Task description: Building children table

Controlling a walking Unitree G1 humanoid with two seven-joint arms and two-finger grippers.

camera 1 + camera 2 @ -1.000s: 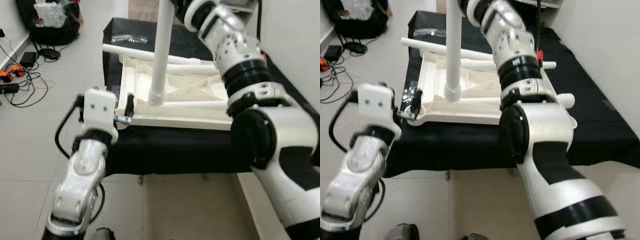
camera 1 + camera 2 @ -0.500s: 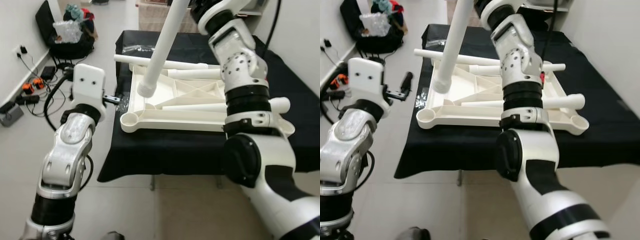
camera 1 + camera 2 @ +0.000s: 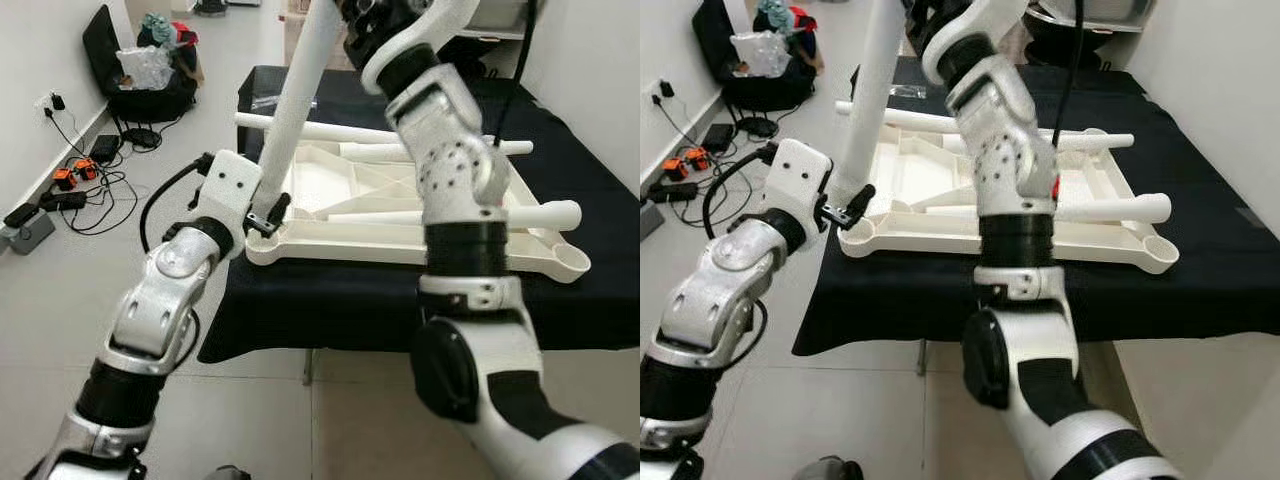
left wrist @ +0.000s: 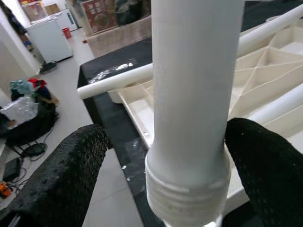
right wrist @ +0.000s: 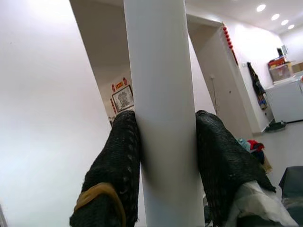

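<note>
While the robot faces a low bench draped in black, this is what shows:

Surface: black cloth (image 3: 560, 140) covers the bench and hangs over its front edge; under it, pale grey floor tiles (image 3: 60, 300).
Table top: white plastic table top (image 3: 350, 225) lies upside down on the cloth, ribs up, with a round leg socket (image 3: 570, 262) at its near right corner.
Loose legs: three white table legs lie on or across the top: one (image 3: 330, 130) along the far edge, one (image 3: 460, 148) beside it, one (image 3: 470, 214) across the near part.
Held leg: white leg (image 3: 300, 90) stands tilted, its threaded end (image 4: 187, 198) low at the top's near left corner.
Right gripper (image 5: 165, 161): raised high, both fingers (image 5: 118, 156) pressed against the leg's upper part, clamped on it.
Left gripper (image 4: 165, 156): at the leg's lower end, fingers (image 4: 71, 170) spread either side of it; one looks to touch the leg, the other stands off.
Room: white walls; a dark bag with clothes and plastic (image 3: 150, 70) against the left wall; cables and plugs (image 3: 70, 180) on the floor nearby; a clear plastic packet (image 3: 270, 100) on the cloth's far left.
</note>
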